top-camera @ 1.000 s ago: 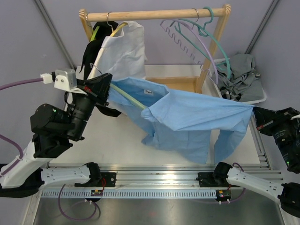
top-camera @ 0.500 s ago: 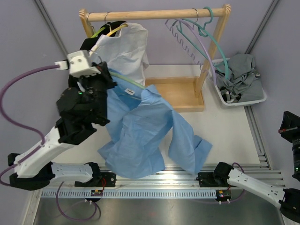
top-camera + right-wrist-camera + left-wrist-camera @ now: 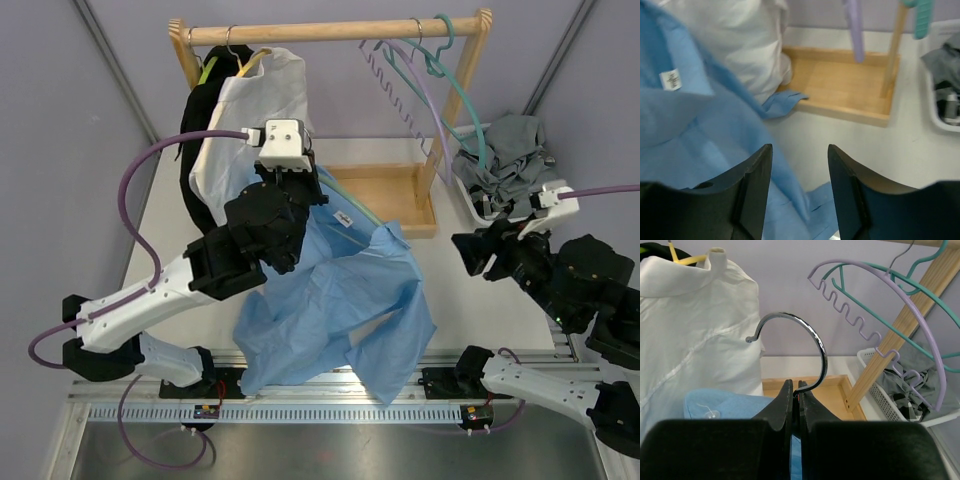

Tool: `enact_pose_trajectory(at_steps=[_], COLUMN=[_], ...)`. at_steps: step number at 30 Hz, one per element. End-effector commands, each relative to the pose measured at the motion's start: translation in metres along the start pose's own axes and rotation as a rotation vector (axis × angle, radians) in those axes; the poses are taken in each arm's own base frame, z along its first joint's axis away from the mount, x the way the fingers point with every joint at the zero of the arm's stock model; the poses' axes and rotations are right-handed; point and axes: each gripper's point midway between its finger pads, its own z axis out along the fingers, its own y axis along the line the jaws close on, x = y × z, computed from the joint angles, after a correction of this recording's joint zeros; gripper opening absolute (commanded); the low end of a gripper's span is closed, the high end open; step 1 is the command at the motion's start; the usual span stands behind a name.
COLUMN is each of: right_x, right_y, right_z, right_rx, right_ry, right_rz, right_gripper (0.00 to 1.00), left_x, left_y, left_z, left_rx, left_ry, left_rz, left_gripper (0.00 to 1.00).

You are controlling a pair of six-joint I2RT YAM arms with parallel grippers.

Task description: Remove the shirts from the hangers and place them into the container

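My left gripper is shut on the metal hook of a mint green hanger. A light blue shirt hangs from that hanger, above the table's middle. The right gripper stands open just right of the blue shirt, with nothing between its fingers. A white shirt and a black shirt hang on the rail's left end. The white container at the right holds a grey shirt.
Empty lilac and teal hangers hang at the right end of the wooden rail. The rack's wooden base tray lies behind the blue shirt.
The right gripper let go of the blue shirt's stretched edge, drew away, and has come back open. The left arm swung hanger and shirt rightward to the middle; the shirt now hangs loose.
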Motion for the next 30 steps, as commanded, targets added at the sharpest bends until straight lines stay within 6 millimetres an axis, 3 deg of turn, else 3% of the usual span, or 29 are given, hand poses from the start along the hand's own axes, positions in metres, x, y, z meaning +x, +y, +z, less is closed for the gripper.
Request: enact_pose_trajectory(at_steps=[1,3,4,6,10,13,18,24,30], right_x=[0.005,0.014,0.02,0.021,0.019,0.02,0.008,0.029,0.033], right_y=[0.042,0.047,0.046,0.044,0.04,0.034,0.017,0.039,0.062], right_z=[-0.008,-0.005,-0.005,-0.009,-0.019,-0.021,-0.036,-0.016,0.0], right_rx=[-0.239,-0.255,-0.251,-0.254,-0.265,-0.244,-0.209,-0.266,-0.328], right_ry=[0.028,0.068,0.085,0.087,0.075,0.076,0.021,0.095,0.112], right_rz=[0.032,0.037,0.033,0.042,0.052,0.05,0.064,0.042,0.03], right_gripper=[0.56,0.58,0.59,0.6,0.62,0.62,0.63,0.63,0.63], left_x=[-0.034,-0.04,-0.033,-0.038,-0.023,-0.018,-0.029,-0.027,-0.022], left_y=[-0.016,-0.021,-0.03,-0.03,-0.034,-0.026,0.001,-0.008,-0.013], left_z=[0.003,0.008,0.015,0.022,0.043,0.052,0.055,0.057,0.056], left_rx=[0.032,0.022,0.013,-0.014,-0.014,-0.033,-0.076,-0.034,-0.008], left_ry=[-0.08,-0.106,-0.102,-0.113,-0.079,-0.067,-0.092,-0.071,-0.049], left_rz=[-0.188,-0.188,-0.163,-0.147,-0.148,-0.133,-0.149,-0.172,-0.189], left_gripper=[0.0,0.0,0.0,0.0,0.0,0.0,0.0,0.0,0.0])
